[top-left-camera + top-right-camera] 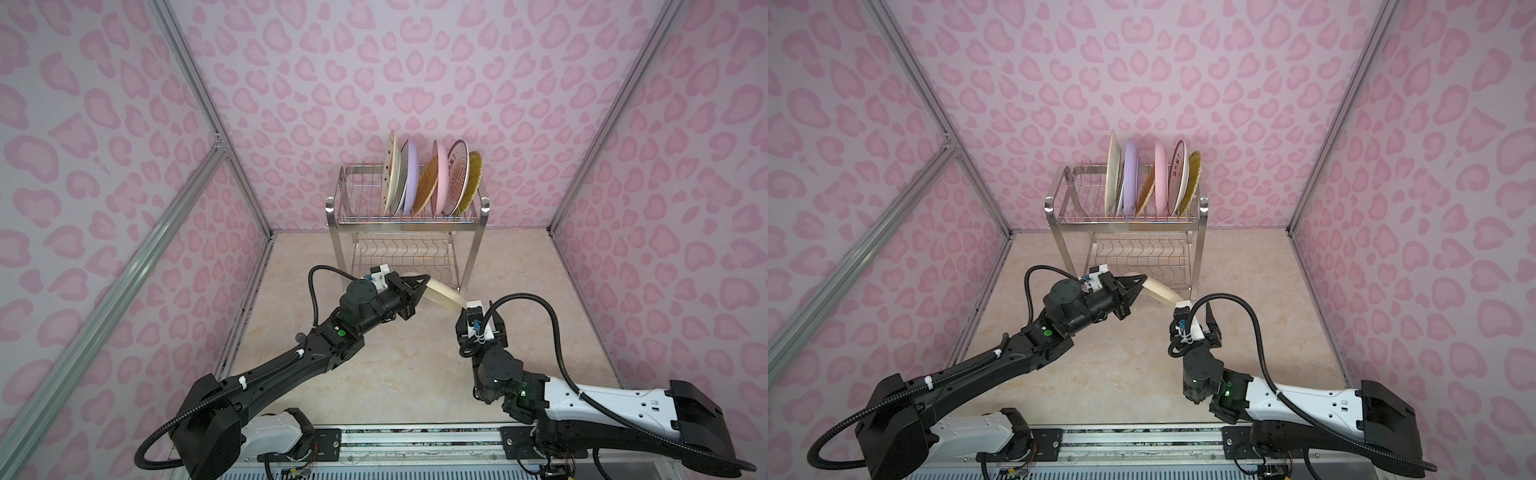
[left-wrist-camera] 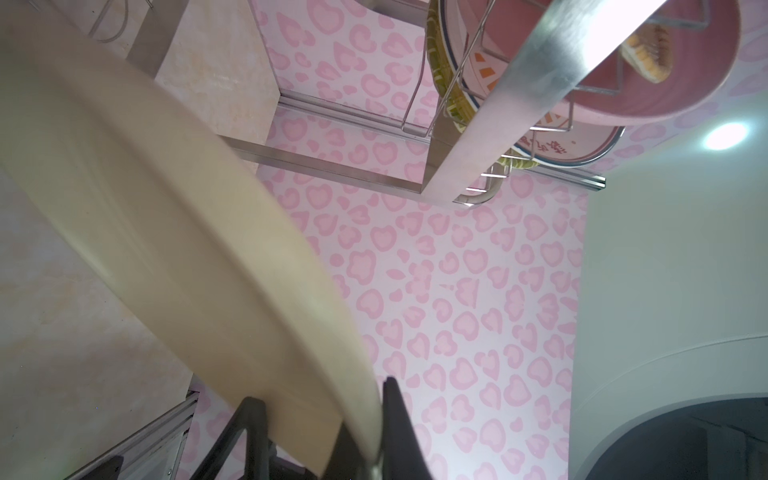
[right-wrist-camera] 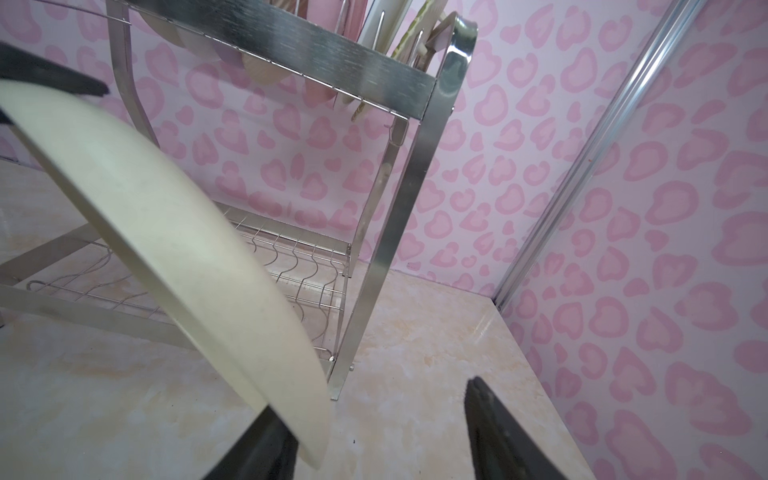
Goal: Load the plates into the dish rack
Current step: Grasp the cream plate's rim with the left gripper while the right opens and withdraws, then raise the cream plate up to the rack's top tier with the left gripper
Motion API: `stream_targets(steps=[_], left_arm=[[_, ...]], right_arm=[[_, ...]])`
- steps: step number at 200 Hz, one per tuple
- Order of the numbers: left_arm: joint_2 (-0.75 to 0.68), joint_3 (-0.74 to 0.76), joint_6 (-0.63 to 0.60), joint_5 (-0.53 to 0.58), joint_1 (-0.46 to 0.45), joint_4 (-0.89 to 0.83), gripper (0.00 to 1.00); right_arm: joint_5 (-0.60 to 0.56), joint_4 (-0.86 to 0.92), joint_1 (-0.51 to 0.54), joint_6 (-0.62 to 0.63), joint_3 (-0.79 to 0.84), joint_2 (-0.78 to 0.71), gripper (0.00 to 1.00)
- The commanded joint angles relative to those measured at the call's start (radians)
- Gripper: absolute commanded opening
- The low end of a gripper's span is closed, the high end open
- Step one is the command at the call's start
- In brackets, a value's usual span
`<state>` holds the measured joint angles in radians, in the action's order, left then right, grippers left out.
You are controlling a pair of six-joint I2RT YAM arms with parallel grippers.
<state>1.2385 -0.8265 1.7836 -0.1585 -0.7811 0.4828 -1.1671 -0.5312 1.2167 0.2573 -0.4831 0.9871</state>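
A plain cream plate [image 1: 446, 294] [image 1: 1160, 289] hangs tilted, low in front of the dish rack [image 1: 409, 226] [image 1: 1125, 226]. My left gripper [image 1: 424, 286] [image 2: 320, 390] is shut on one side of its rim. The opposite edge of the cream plate [image 3: 187, 232] lies against one finger of my right gripper [image 1: 482, 316] [image 3: 372, 395], which is open, its other finger well apart from the plate. Several plates stand upright in the rack's top tier, among them a lilac plate [image 1: 409, 178], a pink plate [image 1: 440, 178] and a yellow striped plate [image 1: 474, 178].
The rack's wavy-wire lower shelf [image 1: 401, 253] holds nothing. Free prong slots show at the left end of the top tier [image 1: 361, 195]. Pink patterned walls with metal frame posts [image 1: 552, 226] close in the beige tabletop [image 1: 395, 374].
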Motion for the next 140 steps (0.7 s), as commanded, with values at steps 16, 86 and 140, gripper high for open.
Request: stream_targets(steps=[16,86,140], left_arm=[[-0.051,0.001,-0.119,0.059,-0.003,-0.036,0.03],[-0.270,0.087,-0.403,0.147,-0.005,-0.201,0.03],[-0.580,0.067,-0.755,0.258,-0.010,-0.581,0.03]], right_arm=[[0.126,0.359,0.004,-0.190,-0.047,-0.107,0.98],[0.436,0.616,0.000,-0.277,-0.073,-0.317,0.98],[0.580,0.570,-0.058,-0.308,-0.045,-0.311,0.98]])
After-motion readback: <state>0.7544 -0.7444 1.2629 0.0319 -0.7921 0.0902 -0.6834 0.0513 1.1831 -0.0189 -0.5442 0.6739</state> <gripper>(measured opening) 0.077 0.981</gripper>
